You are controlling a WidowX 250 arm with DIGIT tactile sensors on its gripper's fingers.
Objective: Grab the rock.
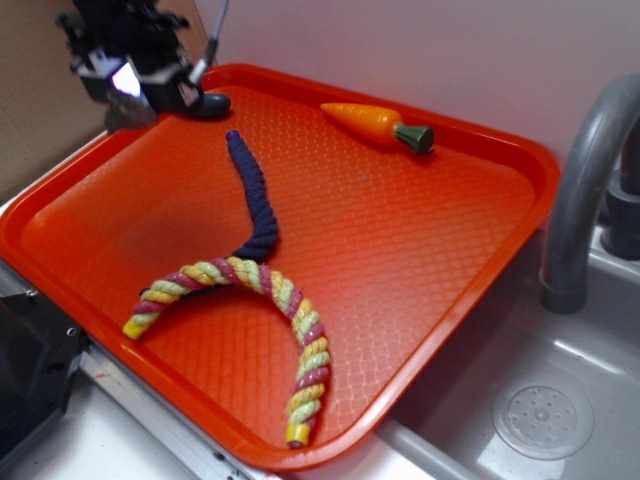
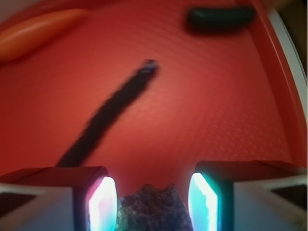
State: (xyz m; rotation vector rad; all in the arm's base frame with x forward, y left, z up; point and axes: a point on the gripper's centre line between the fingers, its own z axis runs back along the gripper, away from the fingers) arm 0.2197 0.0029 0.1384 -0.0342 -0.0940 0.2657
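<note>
- Small rough grey-brown rock (image 2: 150, 208), bumpy and irregular, sits directly between the two lit finger pads (image 2: 103, 202) of the black robot hand (image 2: 151, 204), at the bottom edge of the wrist view.
- Key relation: rock lies dead centre in the hand's gap, not off to either side. Each pad stands just beside a flank of it; whether either pad presses on it, I cannot tell.
- Long axis of the rock: too much is cut off by the frame edge to judge.
- Hand state: jaws set narrow around the rock. Firm hold or not cannot be read from these views.
- Exterior view: hand (image 1: 135, 85) hangs over the far left corner of the orange textured plastic tray (image 1: 470, 250); the rock shows there under the hand, between its fingers.
- Relative to the tray: smooth dark blue-black oblong piece (image 1: 207, 104) lies by the same corner, just beside the hand. Dark navy rope strand (image 1: 255, 195) runs through the tray's middle.
- Judgement: the coming move depends on the pads squeezing evenly; the bumpy surface could let the rock twist or slip.
</note>
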